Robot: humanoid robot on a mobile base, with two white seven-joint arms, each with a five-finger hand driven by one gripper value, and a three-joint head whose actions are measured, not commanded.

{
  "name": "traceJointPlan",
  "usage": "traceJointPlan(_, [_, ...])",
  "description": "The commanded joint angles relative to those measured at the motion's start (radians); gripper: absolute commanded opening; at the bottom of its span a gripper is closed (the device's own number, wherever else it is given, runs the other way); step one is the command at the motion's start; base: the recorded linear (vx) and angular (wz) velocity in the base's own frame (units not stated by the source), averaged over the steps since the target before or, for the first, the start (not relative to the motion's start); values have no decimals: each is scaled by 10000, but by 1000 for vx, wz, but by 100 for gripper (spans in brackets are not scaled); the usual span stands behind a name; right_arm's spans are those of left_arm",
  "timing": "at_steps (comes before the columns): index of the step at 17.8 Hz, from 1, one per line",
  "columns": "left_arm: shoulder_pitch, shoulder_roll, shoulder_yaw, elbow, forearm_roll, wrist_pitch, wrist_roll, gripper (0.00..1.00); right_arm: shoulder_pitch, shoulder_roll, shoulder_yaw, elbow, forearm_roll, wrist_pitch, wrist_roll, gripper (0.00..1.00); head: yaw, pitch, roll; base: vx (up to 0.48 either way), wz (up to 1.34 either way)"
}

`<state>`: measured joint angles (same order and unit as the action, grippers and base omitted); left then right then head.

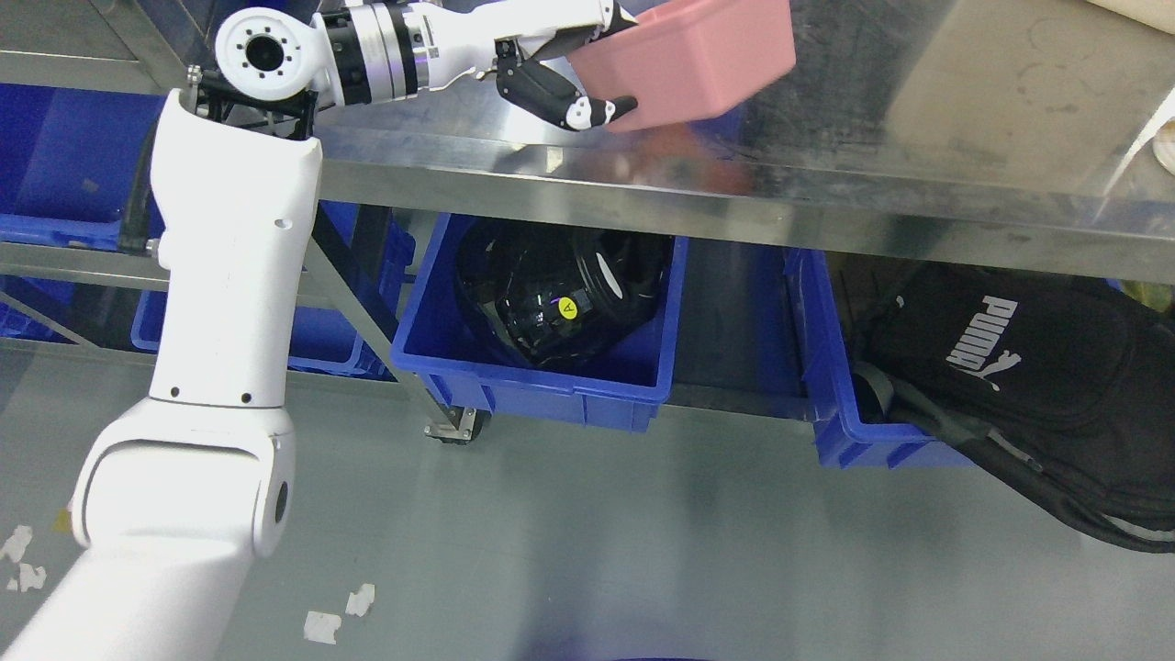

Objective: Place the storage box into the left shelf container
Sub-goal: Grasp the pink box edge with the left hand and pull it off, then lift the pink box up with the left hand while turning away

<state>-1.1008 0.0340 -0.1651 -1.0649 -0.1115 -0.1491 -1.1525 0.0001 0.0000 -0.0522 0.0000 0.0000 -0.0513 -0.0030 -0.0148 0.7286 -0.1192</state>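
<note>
Fingers (560,96) of my left hand (542,69) clamp the near-left corner of the pink storage box (698,60), tilted above the steel table (826,184), my arm reaching up from lower left and bending right.

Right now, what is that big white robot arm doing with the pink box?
The robot's left hand is gripping a pink storage box by its edge and holding it tilted over the shiny metal table. Under the table sit blue bins: the middle one holds black gear, and one on the right holds a black bag. More blue bins sit on the shelf at the left. The pink box is not in any bin yet.
</note>
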Motion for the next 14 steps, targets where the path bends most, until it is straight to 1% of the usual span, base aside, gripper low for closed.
traceJointPlan(1, [713,-165,2433,-209,2201,-89,678,0,-47,-175,0,-175,-215,22,-1,100,0,0,0,-8,-27])
traceJointPlan(3, [1173,-165,2418,-624,2952,-89,756,0,-31,-175,0,-175,-215,7,-1,100,0,0,0,0,0])
traceJointPlan(5, [1634,-165,2342,-1343,4161,-119,1244,0,-32,-175,0,-175,-215,22,-1,100,0,0,0,0,0])
traceJointPlan(6, [1803,-165,2189,-1696,4714,-621,1825,1,-31,-175,0,-175,-215,22,-1,100,0,0,0,0,0])
traceJointPlan(7, [1926,-165,1854,-1851,4781,-1567,2423,1,-47,-175,0,-175,-215,22,14,100,0,1,0,0,0])
traceJointPlan(8, [2353,-165,1152,-2293,4796,-2716,3643,1,-32,-175,0,-175,-215,22,14,100,0,1,0,0,0])
traceJointPlan(12, [4331,-165,-753,-4762,4781,-2987,8093,1,-47,-175,0,-175,-215,22,-1,100,0,0,0,0,0])
traceJointPlan(13, [4715,-165,-1061,-5299,4796,-3064,9015,1,-32,-175,0,-175,-215,22,-1,100,0,1,0,0,0])
traceJointPlan(14, [5099,-165,-1307,-5729,4797,-3232,9647,1,-31,-175,0,-175,-215,22,-1,100,0,0,0,0,0])
